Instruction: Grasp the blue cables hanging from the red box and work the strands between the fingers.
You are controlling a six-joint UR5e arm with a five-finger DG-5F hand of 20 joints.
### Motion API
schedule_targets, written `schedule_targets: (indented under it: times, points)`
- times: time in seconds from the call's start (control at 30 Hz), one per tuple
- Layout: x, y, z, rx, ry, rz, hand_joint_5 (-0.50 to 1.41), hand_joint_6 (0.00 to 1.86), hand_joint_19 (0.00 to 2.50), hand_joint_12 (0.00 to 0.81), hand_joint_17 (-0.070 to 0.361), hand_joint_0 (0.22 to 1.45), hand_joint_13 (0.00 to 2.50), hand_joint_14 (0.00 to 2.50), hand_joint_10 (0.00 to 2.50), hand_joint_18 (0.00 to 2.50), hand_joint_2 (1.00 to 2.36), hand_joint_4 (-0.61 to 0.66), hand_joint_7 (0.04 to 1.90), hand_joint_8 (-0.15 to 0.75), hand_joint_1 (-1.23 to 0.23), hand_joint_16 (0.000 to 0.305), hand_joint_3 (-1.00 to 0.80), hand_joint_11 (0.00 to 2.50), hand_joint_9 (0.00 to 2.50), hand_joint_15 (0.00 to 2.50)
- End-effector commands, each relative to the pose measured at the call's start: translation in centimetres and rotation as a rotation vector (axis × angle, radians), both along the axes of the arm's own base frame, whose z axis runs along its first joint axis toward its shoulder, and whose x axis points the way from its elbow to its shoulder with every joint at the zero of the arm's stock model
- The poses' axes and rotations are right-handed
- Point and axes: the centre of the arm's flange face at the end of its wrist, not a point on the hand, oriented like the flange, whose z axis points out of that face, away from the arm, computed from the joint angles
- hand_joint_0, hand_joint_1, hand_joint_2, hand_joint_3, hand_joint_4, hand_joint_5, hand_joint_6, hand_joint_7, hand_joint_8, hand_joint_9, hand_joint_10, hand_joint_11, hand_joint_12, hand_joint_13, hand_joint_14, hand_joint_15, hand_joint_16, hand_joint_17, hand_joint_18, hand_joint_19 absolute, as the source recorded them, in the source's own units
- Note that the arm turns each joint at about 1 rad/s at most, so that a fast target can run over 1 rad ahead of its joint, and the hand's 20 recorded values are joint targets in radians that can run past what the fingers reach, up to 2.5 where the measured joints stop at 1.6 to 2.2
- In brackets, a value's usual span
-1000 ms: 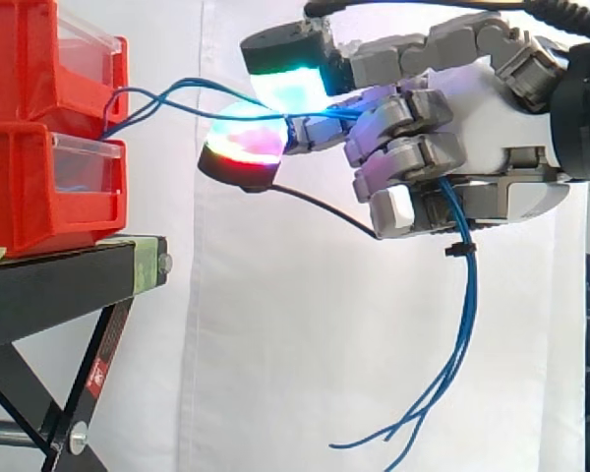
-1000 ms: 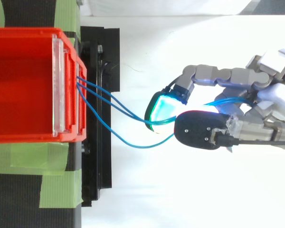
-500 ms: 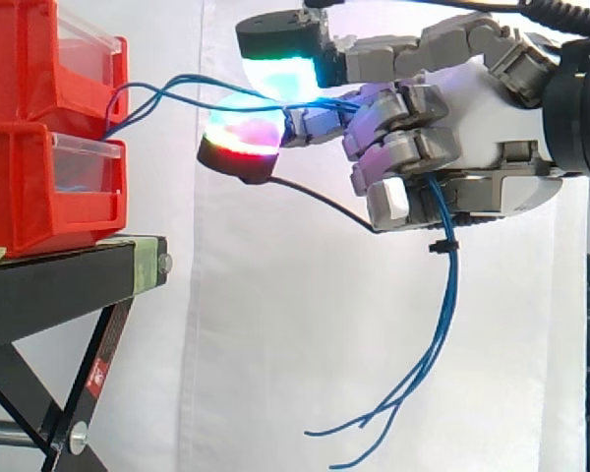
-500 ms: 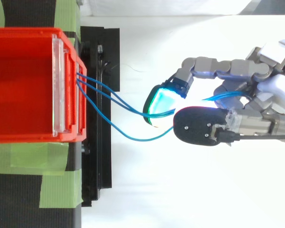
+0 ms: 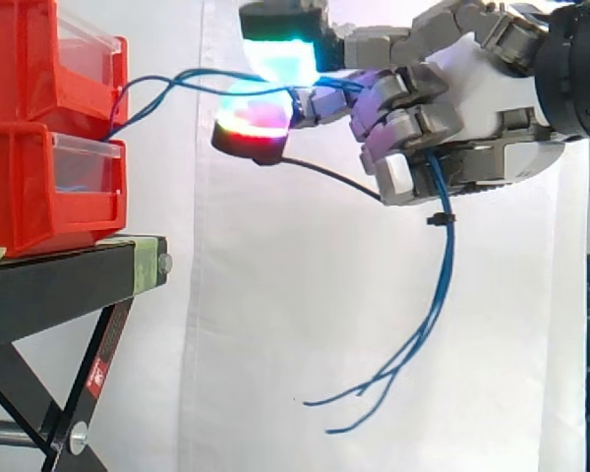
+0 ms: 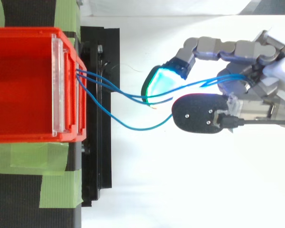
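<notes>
Cables [image 5: 446,265] of blue colour come out of the stacked red bins [image 5: 29,177] on the black stand [image 5: 69,270] and pass to the hand [image 5: 472,88], where curled fingers and thumb grip the strands, and their loose ends hang under the palm.

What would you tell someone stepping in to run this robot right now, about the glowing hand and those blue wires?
Hand: shut on the blue cables, with the strands caught between the glowing pads and passing through the curled fingers.
Cables: they run from the front of the red box on the black stand, across open air to the hand. Their loose ends dangle below the palm.
Done: the grasp is made.
Left: work the strands between the fingers.
</notes>
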Motion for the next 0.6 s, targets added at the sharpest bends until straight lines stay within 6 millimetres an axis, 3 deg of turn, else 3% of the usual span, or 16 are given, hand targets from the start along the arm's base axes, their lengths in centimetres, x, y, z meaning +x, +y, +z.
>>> schedule_targets:
  times: [0.0, 0.13, 0.37, 0.57]
  points:
    - [-0.32, -0.22, 0.07, -0.015, 0.035, -0.011, 0.50, 0.01, 0.71, 0.672, 0.151, 0.79, 1.69, 2.50, 2.50, 1.95, 1.01, 0.16, 1.31, 0.545, -0.68, 0.201, -0.53, 2.50, 1.33, 1.93]
    - [-0.18, -0.15, 0.13, -0.011, 0.023, -0.009, 0.50, 0.01, 0.71, 0.672, 0.151, 0.78, 1.69, 2.50, 2.50, 1.95, 1.01, 0.15, 1.32, 0.545, -0.68, 0.201, -0.58, 2.50, 1.33, 1.93]
    - [-0.17, -0.14, 0.13, -0.013, 0.024, -0.009, 0.50, 0.01, 0.71, 0.672, 0.151, 0.74, 1.69, 2.50, 2.50, 1.95, 1.01, 0.15, 1.33, 0.545, -0.64, 0.201, -0.82, 2.50, 1.33, 1.93]
    - [-0.13, -0.14, 0.15, -0.029, 0.034, -0.011, 0.54, 0.01, 0.71, 0.672, 0.151, 0.81, 1.69, 2.50, 2.50, 1.95, 1.01, 0.14, 1.38, 0.545, -0.65, 0.201, -0.79, 2.50, 1.33, 1.93]
